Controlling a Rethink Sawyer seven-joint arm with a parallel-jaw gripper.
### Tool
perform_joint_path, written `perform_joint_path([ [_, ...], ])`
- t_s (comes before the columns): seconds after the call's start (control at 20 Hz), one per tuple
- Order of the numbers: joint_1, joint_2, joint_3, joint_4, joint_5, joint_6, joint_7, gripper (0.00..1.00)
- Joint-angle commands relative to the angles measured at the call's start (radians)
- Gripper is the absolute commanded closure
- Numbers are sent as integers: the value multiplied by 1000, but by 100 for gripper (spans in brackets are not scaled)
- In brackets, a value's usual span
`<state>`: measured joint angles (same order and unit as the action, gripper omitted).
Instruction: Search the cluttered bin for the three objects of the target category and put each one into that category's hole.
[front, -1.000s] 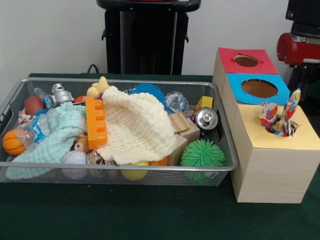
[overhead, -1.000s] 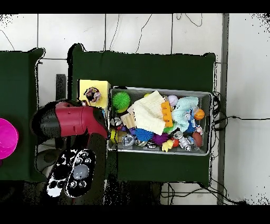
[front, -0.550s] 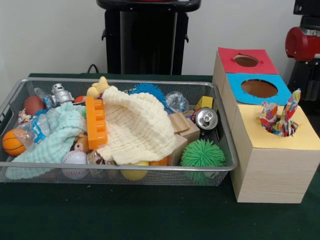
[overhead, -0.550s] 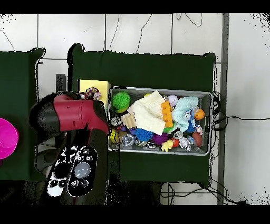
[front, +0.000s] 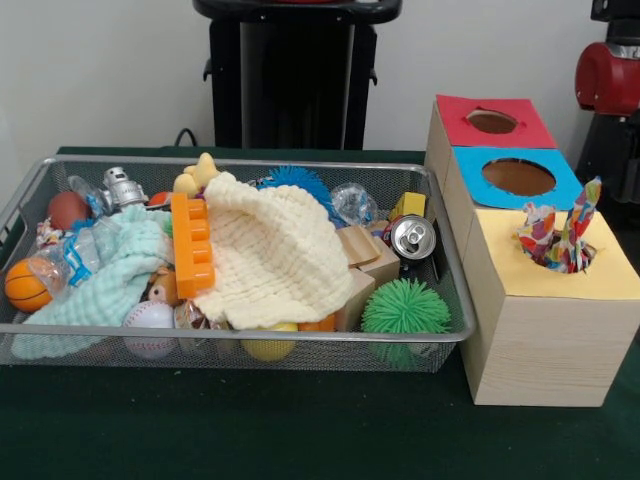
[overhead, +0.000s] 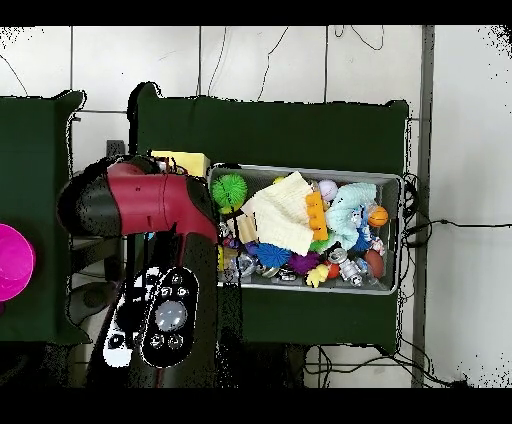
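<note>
Arm (overhead: 150, 205) over the boxes, claw hidden, can't tell if apart or together; cream cloth (front: 275, 255) heaped mid-bin (front: 455, 300), off to the arm's side — likely light, limp, best pinched at a raised fold, may drag neighbours

From overhead the red arm (overhead: 150, 205) covers most of the hole boxes (front: 520, 240); its hand is hidden, state unreadable.

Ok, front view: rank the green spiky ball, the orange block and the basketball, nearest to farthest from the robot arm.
From the red arm at the right edge:
1. green spiky ball, the bin's right end.
2. orange block, left of middle.
3. basketball, far left end.
</note>
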<state>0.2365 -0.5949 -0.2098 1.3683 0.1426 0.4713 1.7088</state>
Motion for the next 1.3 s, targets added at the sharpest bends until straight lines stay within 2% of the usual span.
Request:
perform_joint_path([
  [0.05,-52,9,108,38,-83,-11,-1,100],
  [0.45,-50,39,83,96,-161,-137,58,100],
  [0.6,-58,56,85,129,-176,-209,98,100],
  [0.75,-60,69,88,140,-176,-239,121,100],
  [1.05,-38,94,51,140,-179,-249,137,100],
  [1.3,-8,127,-5,135,-165,-184,153,100],
])
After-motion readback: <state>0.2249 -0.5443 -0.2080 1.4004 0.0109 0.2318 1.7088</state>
